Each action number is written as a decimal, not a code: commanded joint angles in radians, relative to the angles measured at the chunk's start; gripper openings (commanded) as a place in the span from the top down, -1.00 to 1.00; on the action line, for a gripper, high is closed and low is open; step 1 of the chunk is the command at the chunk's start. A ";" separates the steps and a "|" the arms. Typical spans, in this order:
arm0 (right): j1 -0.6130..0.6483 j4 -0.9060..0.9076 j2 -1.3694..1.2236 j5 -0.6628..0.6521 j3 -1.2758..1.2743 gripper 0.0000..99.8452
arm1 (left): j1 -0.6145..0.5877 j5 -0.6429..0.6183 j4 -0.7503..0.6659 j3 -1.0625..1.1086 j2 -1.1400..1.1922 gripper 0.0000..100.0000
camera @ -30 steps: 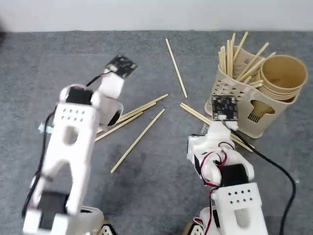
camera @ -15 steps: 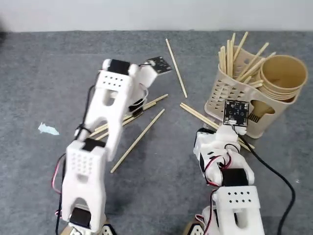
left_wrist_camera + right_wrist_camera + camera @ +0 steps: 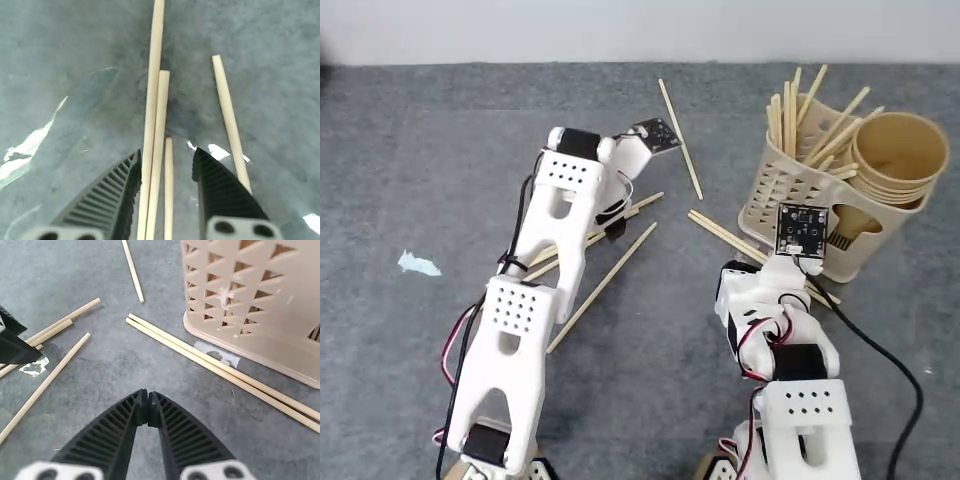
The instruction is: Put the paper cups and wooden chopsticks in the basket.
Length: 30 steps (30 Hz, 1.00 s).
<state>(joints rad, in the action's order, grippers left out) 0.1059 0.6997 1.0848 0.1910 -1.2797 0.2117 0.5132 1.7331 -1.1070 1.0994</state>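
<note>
Several wooden chopsticks lie loose on the grey mat. My left gripper (image 3: 166, 154) is open, low over a bundle of three chopsticks (image 3: 159, 110), whose ends run between its fingers; a fourth stick (image 3: 227, 112) lies just outside one finger. From above, this gripper (image 3: 610, 222) sits at the bundle (image 3: 642, 206). My right gripper (image 3: 147, 395) is shut and holds nothing, hovering near a pair of chopsticks (image 3: 215, 365) beside the beige basket (image 3: 250, 290). The basket (image 3: 820, 190) holds stacked paper cups (image 3: 900, 150) and several chopsticks (image 3: 810, 110).
One chopstick (image 3: 680, 140) lies alone toward the back, and another (image 3: 605, 285) lies diagonally between the arms. A small blue scrap (image 3: 418, 264) rests on the mat at the left. The basket stands at the back right.
The left arm swung forward and to the right, bringing its gripper down onto the chopstick bundle. The right arm shifted slightly to the right, then held still.
</note>
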 commanded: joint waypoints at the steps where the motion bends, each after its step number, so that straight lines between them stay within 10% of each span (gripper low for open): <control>1: -0.012 -0.021 0.019 0.003 0.006 0.96 | 0.009 0.009 0.017 -0.070 0.011 0.67; 30: -0.015 -0.021 0.022 0.003 0.005 0.96 | 0.002 0.052 0.023 -0.174 0.147 0.96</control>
<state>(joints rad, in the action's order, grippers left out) 0.0951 0.6997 1.0848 0.1910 -1.2797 0.2194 0.5577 1.7438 -1.2681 1.2513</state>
